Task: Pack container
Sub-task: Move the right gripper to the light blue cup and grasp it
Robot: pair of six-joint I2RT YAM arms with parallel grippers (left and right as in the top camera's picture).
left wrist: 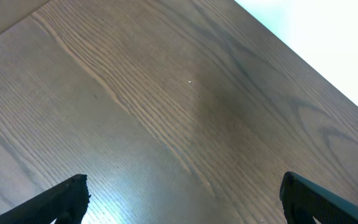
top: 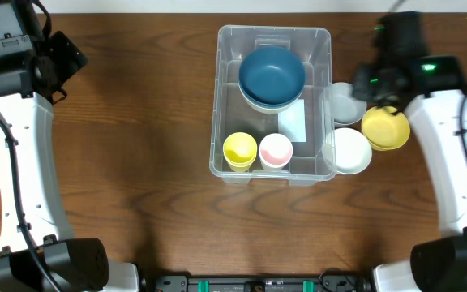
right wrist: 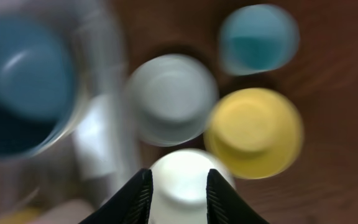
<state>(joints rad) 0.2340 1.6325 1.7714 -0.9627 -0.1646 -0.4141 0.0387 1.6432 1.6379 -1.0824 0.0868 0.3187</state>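
Clear plastic container [top: 227, 97] sits mid-frame overhead, long axis top-to-bottom, just left of right pincer [right wrist: 178, 177], released & empty above white bowl [top: 352, 151] on tabletop [top: 136, 162]; left pincer [left wrist: 184, 180], also released, is upper left, so right arm's nearer.

Clear rectangular container [top: 324, 97] upright at table centre, white label on its floor, open-topped.

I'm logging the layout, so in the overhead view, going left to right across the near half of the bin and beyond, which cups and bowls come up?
Yellow cup → pink cup, both inside the bin → white bowl → yellow bowl. The grey bowl sits behind the white one, so it is left out.
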